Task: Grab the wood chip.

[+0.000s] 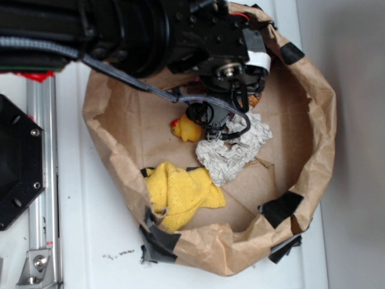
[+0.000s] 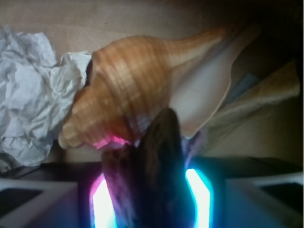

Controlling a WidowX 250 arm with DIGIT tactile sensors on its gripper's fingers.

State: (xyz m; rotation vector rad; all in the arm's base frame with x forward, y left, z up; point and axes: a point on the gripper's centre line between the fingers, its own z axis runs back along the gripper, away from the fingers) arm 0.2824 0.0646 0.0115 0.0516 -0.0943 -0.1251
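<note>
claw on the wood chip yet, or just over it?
Touching. Wrist view: the wood chip rises from between the two lit pads, filling the space, no gap either side. In the exterior view the arm hides the claw.

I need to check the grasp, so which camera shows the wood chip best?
The wrist view: the dark wood chip fills the foreground between the gripper's lit fingers, in front of a striped shell. In the exterior view the arm hides it.
</note>
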